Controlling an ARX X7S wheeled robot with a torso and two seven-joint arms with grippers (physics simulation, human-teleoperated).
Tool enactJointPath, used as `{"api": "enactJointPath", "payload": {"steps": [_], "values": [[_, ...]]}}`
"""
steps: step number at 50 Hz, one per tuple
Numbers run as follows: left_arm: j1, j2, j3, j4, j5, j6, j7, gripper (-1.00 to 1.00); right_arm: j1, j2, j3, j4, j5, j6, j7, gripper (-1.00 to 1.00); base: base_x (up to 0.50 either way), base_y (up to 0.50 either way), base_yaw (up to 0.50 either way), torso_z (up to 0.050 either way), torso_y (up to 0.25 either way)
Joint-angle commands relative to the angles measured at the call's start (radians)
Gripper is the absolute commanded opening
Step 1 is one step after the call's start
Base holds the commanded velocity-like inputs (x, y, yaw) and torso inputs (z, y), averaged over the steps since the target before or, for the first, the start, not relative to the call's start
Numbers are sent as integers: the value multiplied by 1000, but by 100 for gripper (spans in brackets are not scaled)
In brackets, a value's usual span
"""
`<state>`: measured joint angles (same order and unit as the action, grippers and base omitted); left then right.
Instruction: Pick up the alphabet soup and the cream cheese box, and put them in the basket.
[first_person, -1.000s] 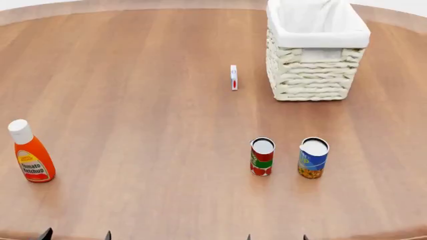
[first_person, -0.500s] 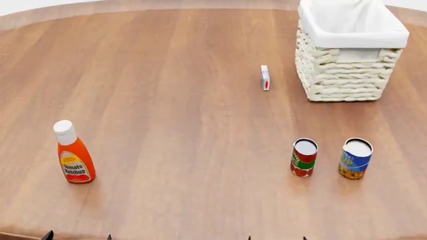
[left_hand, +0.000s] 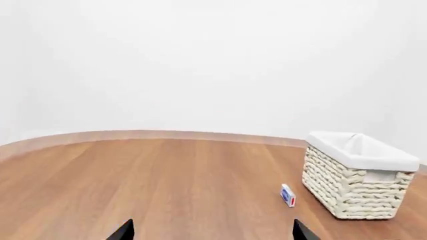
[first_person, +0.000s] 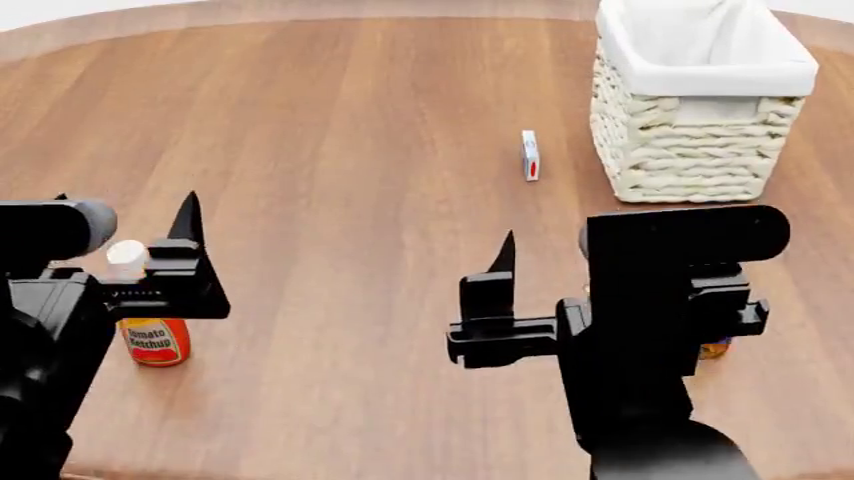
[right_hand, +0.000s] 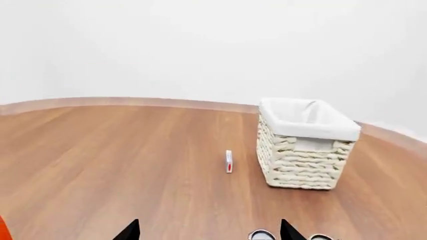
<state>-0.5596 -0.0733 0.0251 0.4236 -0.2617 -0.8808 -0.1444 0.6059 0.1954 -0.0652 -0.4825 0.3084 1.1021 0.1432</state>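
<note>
From my left wrist cam, my left gripper (left_hand: 212, 231) shows two finger tips spread wide with nothing between them. Past them the cream cheese box (left_hand: 287, 195) stands on edge on the table (left_hand: 147, 180), just beside the basket (left_hand: 357, 182). The basket's liner looks empty from here, though I can't see the bottom.

In the head view both arms are up in front. My right gripper (first_person: 534, 310) mostly hides the alphabet soup (first_person: 715, 348); only a sliver peeks out by the arm. The ketchup bottle (first_person: 150, 335) sits behind my left gripper.

In the right wrist cam, the right fingers are apart too and empty, with two can tops just visible at the frame edge.

My guess: the soup is rigid, smooth and a bit heavy, so grab mid-body. The box is light and tippy, so pinch its flat faces.
</note>
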Motion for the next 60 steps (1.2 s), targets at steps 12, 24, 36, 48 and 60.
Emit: {"api": "enactJointPath", "payload": {"steps": [12,24,36,48,60], "values": [[-430,22,-50,118,-140,-417,-79,100,519,163,44,30,642,420,397,100,292,0,0,0,0],[-418,5,-25,96,-150,-383,-93,100,525,176,40,42,671,410,412,100,500,0,0,0,0],[-422,-5,-23,97,-167,-376,-107,100,521,190,22,59,683,380,413,100,500,0,0,0,0],[-426,-11,-17,101,-181,-371,-122,100,531,199,16,62,715,378,437,100,500,0,0,0,1],[-416,-25,-4,101,-194,-357,-128,100,520,217,6,66,737,362,451,100,500,0,0,0,1]]}}
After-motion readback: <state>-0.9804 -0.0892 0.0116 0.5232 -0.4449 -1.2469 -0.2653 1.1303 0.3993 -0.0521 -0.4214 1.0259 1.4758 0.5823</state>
